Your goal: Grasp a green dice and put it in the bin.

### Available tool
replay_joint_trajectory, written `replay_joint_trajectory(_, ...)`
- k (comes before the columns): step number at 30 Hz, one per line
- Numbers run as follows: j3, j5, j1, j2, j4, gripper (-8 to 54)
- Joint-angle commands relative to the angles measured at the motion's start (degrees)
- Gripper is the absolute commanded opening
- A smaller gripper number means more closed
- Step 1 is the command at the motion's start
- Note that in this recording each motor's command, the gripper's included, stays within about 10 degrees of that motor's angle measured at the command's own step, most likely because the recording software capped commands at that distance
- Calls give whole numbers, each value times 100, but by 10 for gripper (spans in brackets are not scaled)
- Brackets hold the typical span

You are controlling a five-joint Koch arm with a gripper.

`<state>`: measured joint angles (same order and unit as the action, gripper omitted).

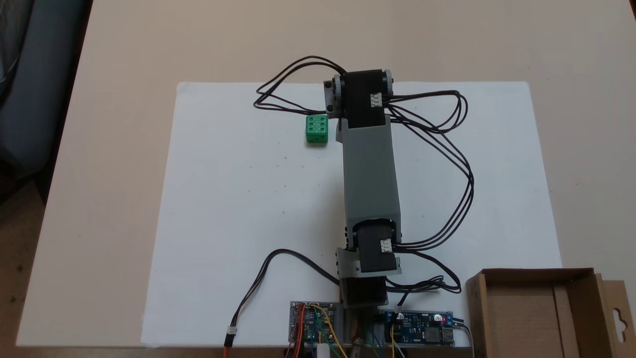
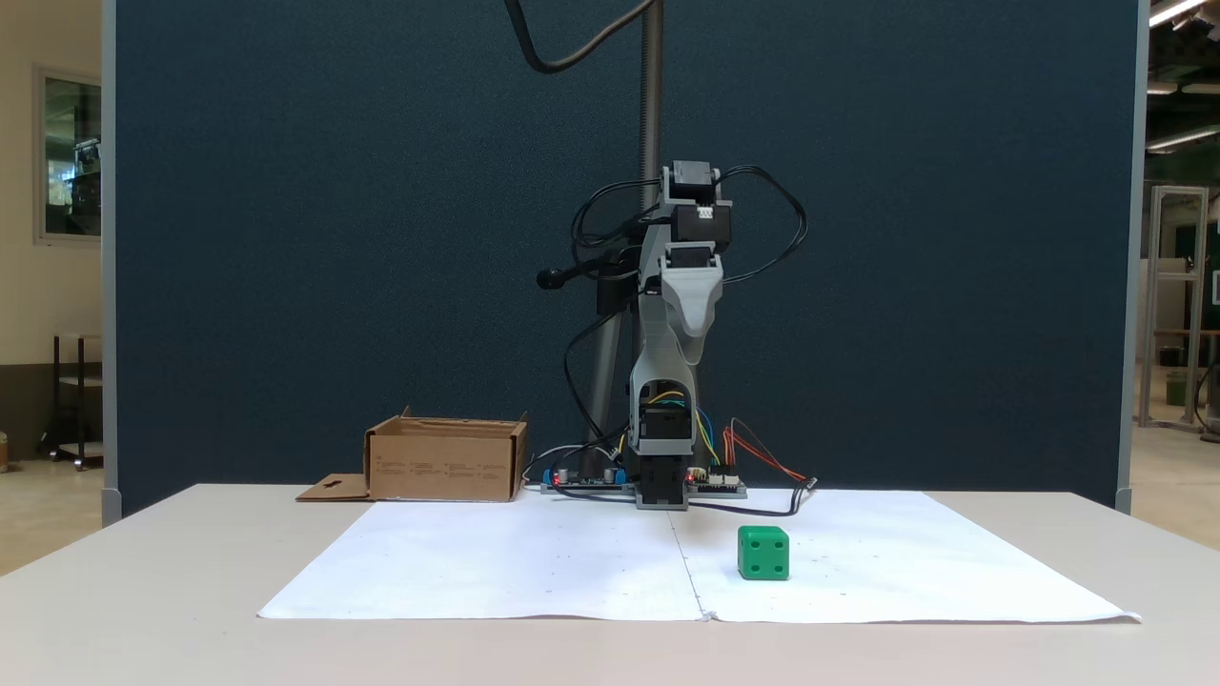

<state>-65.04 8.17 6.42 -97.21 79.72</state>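
Observation:
The green dice [image 1: 316,129] [image 2: 763,554] rests on the white paper sheet [image 1: 238,199], just left of the arm's wrist as seen from above. High above the table in a fixed view, my gripper [image 2: 693,351] hangs pointing down, well clear of the dice. A single grey tapered finger faces that camera, so the gap between the jaws stays hidden. From above, the grey arm link [image 1: 370,169] and black wrist motor [image 1: 365,97] cover the gripper. The bin [image 1: 478,308] [image 2: 443,467], a shallow cardboard box, stands beside the arm's base.
Two circuit boards [image 1: 313,320] [image 1: 422,328] with coloured wires lie at the arm's base. Black cables [image 1: 447,149] loop out on both sides of the arm. A dark blue partition [image 2: 334,238] stands behind the table.

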Motion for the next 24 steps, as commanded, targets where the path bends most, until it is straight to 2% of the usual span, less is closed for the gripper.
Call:
replay_joint_trajectory(1,334,519,220,79,492,453)
replay_joint_trajectory(15,729,1116,598,1266,-105,454)
replay_joint_trajectory(24,1037,1134,642,1934,-220,449)
